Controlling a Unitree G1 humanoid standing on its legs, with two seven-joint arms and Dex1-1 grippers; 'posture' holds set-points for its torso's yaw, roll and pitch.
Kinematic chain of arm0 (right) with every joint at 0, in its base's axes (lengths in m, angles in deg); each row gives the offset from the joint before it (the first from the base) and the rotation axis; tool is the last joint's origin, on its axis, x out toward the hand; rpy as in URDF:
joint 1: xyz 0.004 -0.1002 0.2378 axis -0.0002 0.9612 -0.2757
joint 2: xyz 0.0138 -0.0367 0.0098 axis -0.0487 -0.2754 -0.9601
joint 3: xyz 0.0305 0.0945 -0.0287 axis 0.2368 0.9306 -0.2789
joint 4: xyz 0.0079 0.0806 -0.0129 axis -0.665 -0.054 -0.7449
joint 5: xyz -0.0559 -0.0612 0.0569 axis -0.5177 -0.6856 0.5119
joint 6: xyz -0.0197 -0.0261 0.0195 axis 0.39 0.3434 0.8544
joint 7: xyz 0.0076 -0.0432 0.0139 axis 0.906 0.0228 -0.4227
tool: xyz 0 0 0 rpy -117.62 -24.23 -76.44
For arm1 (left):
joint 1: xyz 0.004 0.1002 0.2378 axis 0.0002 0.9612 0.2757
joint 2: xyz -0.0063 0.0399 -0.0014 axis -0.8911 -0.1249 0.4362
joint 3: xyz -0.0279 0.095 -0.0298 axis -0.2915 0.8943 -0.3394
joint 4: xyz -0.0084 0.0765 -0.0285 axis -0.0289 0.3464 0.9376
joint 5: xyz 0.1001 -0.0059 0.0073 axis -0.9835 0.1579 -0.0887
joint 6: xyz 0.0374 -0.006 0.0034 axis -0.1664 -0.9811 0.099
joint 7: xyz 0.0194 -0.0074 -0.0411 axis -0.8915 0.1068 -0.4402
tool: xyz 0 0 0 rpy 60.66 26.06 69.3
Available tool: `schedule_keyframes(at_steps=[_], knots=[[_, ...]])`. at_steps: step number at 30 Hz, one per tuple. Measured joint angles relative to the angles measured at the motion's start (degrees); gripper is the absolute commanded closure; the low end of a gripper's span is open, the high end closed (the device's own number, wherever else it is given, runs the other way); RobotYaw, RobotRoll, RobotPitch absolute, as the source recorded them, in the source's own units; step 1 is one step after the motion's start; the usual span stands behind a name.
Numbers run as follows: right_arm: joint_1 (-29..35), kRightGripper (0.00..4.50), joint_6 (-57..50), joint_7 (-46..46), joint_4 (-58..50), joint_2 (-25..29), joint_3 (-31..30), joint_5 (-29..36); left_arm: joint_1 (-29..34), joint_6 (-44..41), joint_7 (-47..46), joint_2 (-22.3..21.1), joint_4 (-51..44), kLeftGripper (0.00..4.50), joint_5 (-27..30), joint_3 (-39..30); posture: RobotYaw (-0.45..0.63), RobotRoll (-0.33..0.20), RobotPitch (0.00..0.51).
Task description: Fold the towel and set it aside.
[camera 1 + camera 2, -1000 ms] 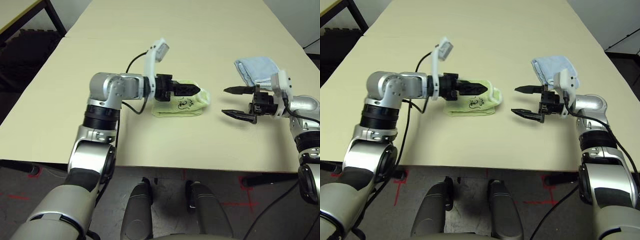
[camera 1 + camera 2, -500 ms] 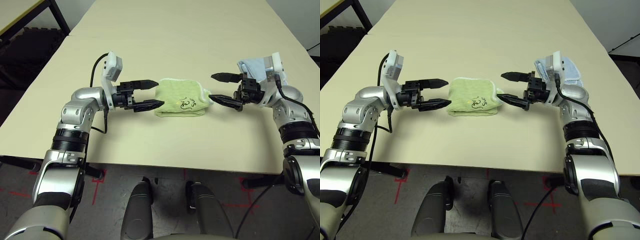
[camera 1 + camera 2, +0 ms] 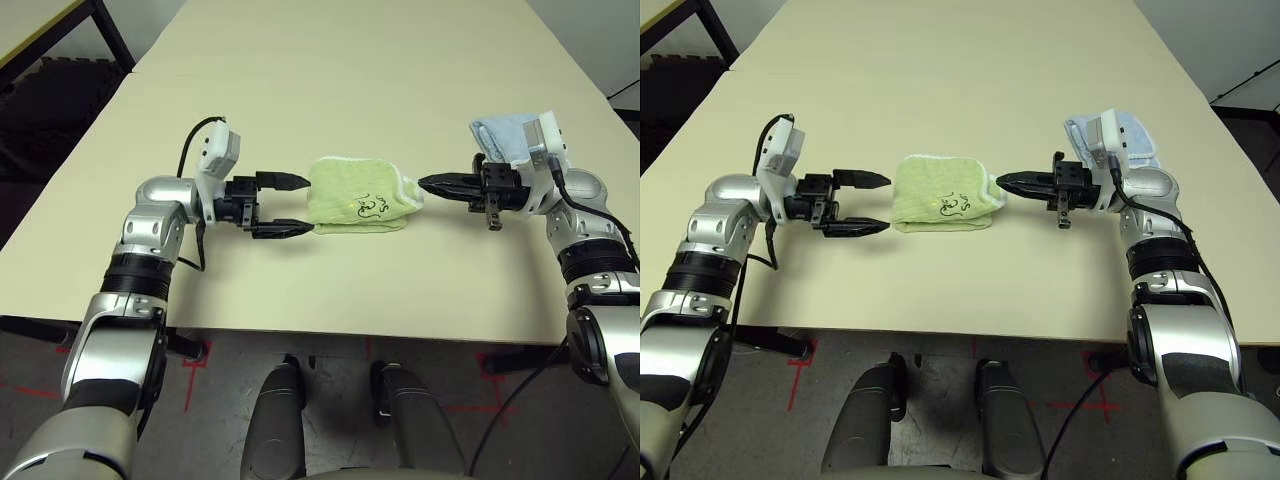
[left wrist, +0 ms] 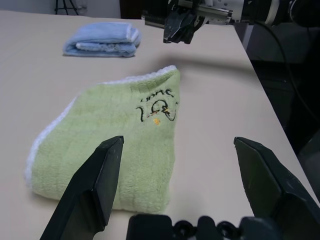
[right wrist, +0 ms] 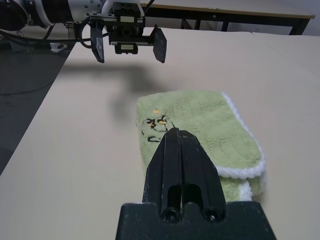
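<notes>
**A:** ok so what's the right gripper [image 3: 432, 184] doing? Its two black fingers are pressed flat together with nothing between them, tip just beside the white-trimmed corner of the green towel [image 3: 358, 194], maybe brushing it, can't tell. The towel lies folded on the table [image 3: 330, 70], dead between the two hands.

**B:** yeah, and the left gripper [image 3: 296, 205] is spread wide on the opposite side, level with the tabletop, fingertips just shy of the towel's near edge, not touching. (The light blue folded towel [image 3: 507, 138] sits right behind the right wrist, so that looks like the set-aside spot to me.)

**A:** so folding's basically done?

**B:** I'd guess so. To move it cleanly I'd slide the spread left fingers around the whole folded stack, catching every layer, not only the top flap. Keep the carry low or the fold flops open. The closed right fingers could steady that loose trimmed corner.
</notes>
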Motion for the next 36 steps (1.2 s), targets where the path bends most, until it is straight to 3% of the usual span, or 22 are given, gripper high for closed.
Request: schedule_keyframes(at_steps=[2, 6, 15, 20, 26, 31, 36], knots=[[0.66, 4.44, -0.13, -0.14, -0.76, 0.00, 0.00, 0.02, -0.02, 1.31, 0.49, 0.04, 1.58, 0.00, -0.27, -0.01, 0.00, 0.000, 0.170], [2.36, 4.50, -0.71, -0.41, -2.48, -0.03, 0.00, 0.04, -0.36, 3.50, 0.91, 0.81, 3.66, 0.93, -0.45, -0.09, 0.00, 0.000, 0.169], [3.55, 4.50, -2.26, -1.47, -4.88, 0.01, 0.00, 0.14, -2.55, 5.57, 1.67, 1.26, 6.31, 4.41, -1.07, -0.21, 0.00, 0.000, 0.167], [3.43, 4.50, -3.01, -3.92, -5.33, -1.90, -0.20, 0.07, -4.35, 5.32, 0.04, 2.47, 7.91, 4.46, -1.58, -0.45, 0.01, 0.000, 0.170], [1.38, 4.50, -2.67, -8.76, -3.76, -7.98, -2.79, -2.30, -6.48, 5.09, -4.81, 6.30, 12.74, 4.46, -4.89, 0.03, 0.01, 0.000, 0.171], [-1.32, 4.50, 0.71, -12.35, 3.60, -8.93, -5.71, -7.55, -9.36, 5.95, -9.62, 8.72, 18.03, 4.46, -8.34, 0.27, 0.05, 0.000, 0.177], [-1.39, 4.50, 2.70, -12.55, 8.68, -9.41, -5.83, -8.87, -11.30, 7.48, -13.38, 13.70, 24.07, 4.46, -11.28, 1.02, 0.03, 0.000, 0.184]])
